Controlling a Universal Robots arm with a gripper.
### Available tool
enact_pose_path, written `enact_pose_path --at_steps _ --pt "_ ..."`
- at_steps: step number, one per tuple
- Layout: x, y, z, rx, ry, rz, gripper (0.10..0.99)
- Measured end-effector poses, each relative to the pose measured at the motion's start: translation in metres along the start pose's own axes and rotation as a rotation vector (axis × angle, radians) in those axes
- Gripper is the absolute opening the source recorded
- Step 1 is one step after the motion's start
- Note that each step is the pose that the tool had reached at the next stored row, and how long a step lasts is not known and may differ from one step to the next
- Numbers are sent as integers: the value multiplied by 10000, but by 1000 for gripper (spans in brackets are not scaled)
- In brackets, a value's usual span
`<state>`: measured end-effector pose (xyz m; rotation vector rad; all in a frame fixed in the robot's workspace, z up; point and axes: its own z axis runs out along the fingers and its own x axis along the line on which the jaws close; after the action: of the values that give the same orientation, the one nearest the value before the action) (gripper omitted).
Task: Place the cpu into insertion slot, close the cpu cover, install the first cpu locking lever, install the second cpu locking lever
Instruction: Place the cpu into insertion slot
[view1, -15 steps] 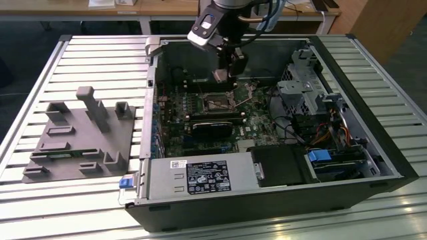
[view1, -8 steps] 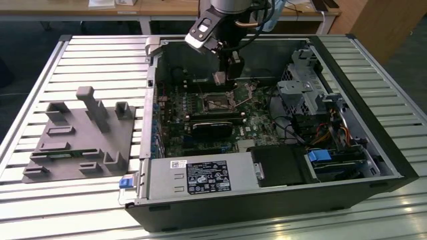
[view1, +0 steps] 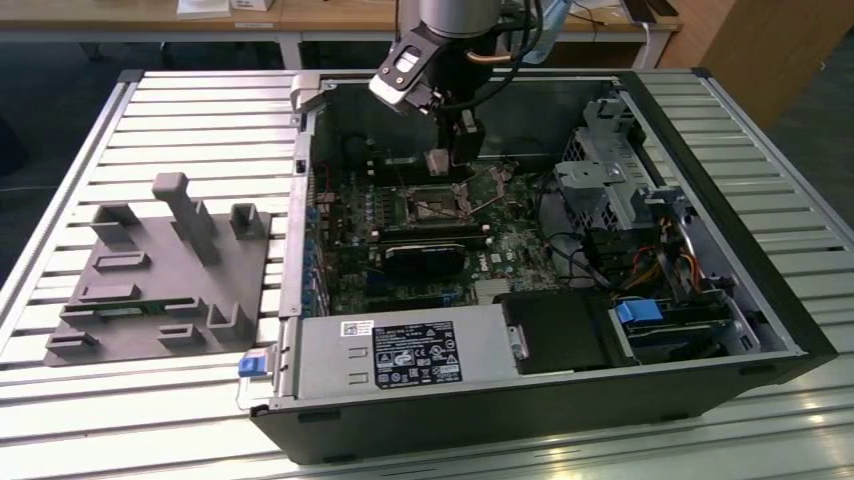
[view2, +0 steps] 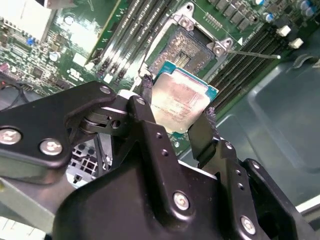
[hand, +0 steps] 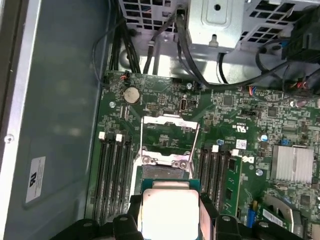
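A slatted metal table (view1: 174, 110) carries an open black computer case (view1: 534, 410), lying on its side with its inside facing up. Beside it, on the exterior view's left, sits a grey moulded fixture (view1: 160, 275). Inside the case the green board (view1: 400, 270) covers the floor, with a silver box (view1: 400, 355) along the near wall and a tangle of cables (view1: 627, 265) on the exterior view's right. The arm (view1: 461, 20) reaches down from the far side, and its gripper (view1: 447, 160) hangs inside the case above the board. In the second wrist view the gripper (view2: 177, 107) is clamped on the cpu (view2: 180, 102), with a black finger (view2: 147, 100) pressed against each of two opposite edges and the silver top facing the camera. The cpu hangs just above and partly over the slot (view2: 192, 50), not seated in it; the slot's dark centre is bare. In the first wrist view the cover (hand: 170, 135) is swung up and back from the slot (hand: 165, 174), the green board showing through its window, and the cpu (hand: 169, 212) sits between the fingers close to the slot's edge. A thin lever (view2: 255, 53) sticks out sideways from the slot's frame, unlatched. Rows of long black memory slots (hand: 112, 175) run along both sides.
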<state>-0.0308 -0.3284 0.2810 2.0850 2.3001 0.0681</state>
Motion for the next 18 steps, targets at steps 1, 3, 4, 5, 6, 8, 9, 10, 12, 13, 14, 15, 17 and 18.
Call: enact_pose_path --at_steps 1,3,4,5,6,8,9,10,12,13,14,15,17,18 --pt "0 0 8 6 -69 -3 537" --pt "1 -1 26 21 -166 -7 537" --pt "7 -1 39 26 -215 -3 537" --pt "12 -2 56 27 -225 10 537" --pt "13 -2 74 27 -228 38 537" --pt "19 -4 112 28 -235 168 537" --pt "20 -4 130 29 -241 279 537" --pt "20 -6 147 30 -249 407 537" --pt "23 -8 183 32 -262 634 537" --pt "28 -9 201 33 -266 717 537" --pt "32 -10 221 33 -268 765 537" --pt "35 -13 238 34 -270 777 537" --pt "38 -24 274 33 -270 779 537" --pt "39 -29 292 33 -269 778 537"
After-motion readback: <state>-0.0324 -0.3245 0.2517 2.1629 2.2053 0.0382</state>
